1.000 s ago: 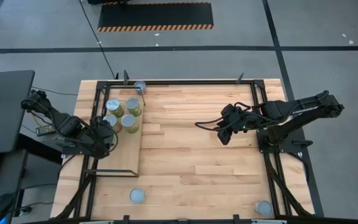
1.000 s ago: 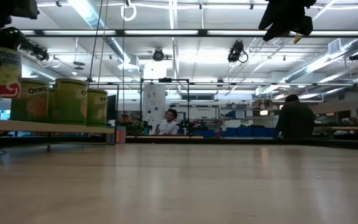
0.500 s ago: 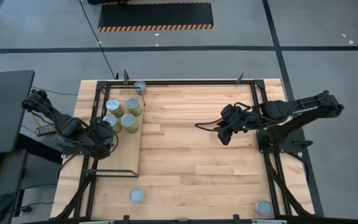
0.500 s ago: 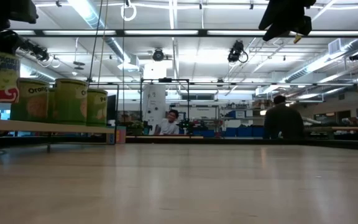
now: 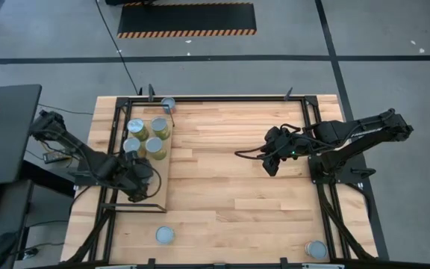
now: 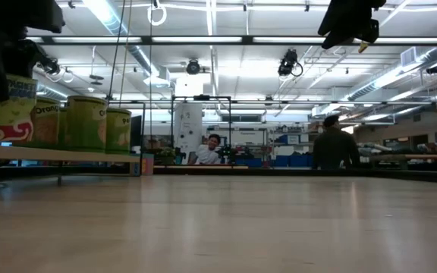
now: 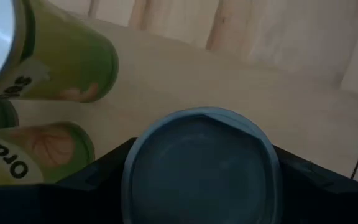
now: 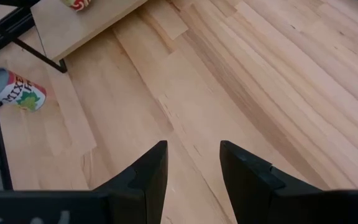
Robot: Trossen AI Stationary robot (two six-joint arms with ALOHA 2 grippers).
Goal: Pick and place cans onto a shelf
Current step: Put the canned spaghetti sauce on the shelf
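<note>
While poised over pale plywood shelf [image 5: 155,190], left gripper [image 5: 136,178] clamps silver-topped can [image 7: 201,167], beside four green-labelled cans [image 5: 146,136]. Right gripper [image 5: 271,161] above mid-table, jaws parted, empty.

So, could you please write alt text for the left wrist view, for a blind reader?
The left gripper holds a can seen from above over the pale shelf. Three green-labelled cans stand beside it on the shelf.

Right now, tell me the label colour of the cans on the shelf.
Green with orange lettering on the cans; the low view shows it best.
</note>
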